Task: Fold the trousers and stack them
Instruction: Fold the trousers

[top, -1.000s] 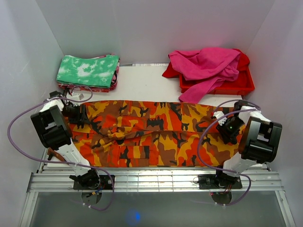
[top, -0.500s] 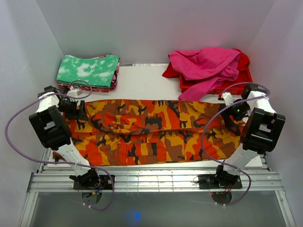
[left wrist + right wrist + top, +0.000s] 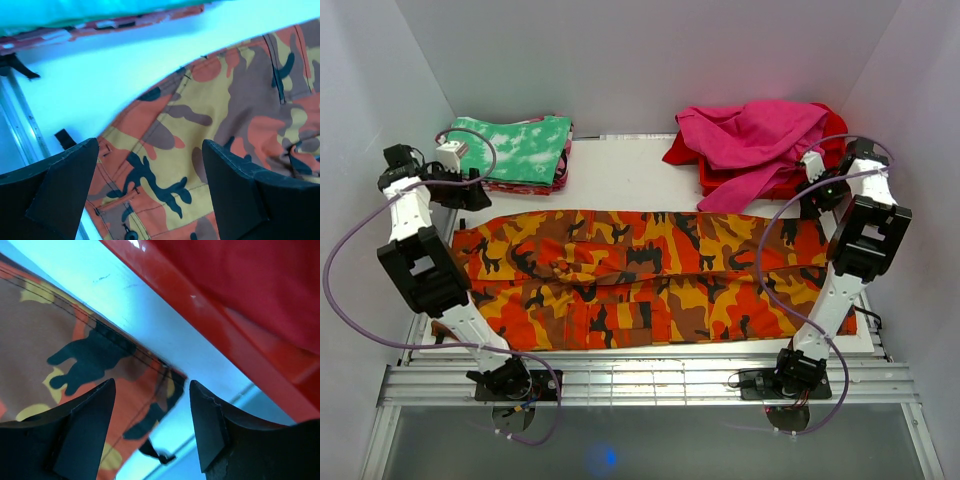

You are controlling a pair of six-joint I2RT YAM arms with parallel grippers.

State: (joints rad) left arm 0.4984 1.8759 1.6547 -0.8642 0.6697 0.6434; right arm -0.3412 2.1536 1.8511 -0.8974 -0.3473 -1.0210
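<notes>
One pair of camouflage trousers point(image 3: 640, 280) lies flat across the bench point(image 3: 620, 170), nearer than one folded green-and-white stack point(image 3: 510, 148) far left and one red tray point(image 3: 825, 183) of magenta cloth point(image 3: 750, 135) far right. The left pincer point(image 3: 465, 188) and the right pincer point(image 3: 815, 195) hang above its two ends, both with jaws apart and empty. Only the left wrist view catches a dark button point(image 3: 131, 235) at the left end; the right wrist view and the top view both catch a black strap point(image 3: 155, 452) at the bench's right edge.
</notes>
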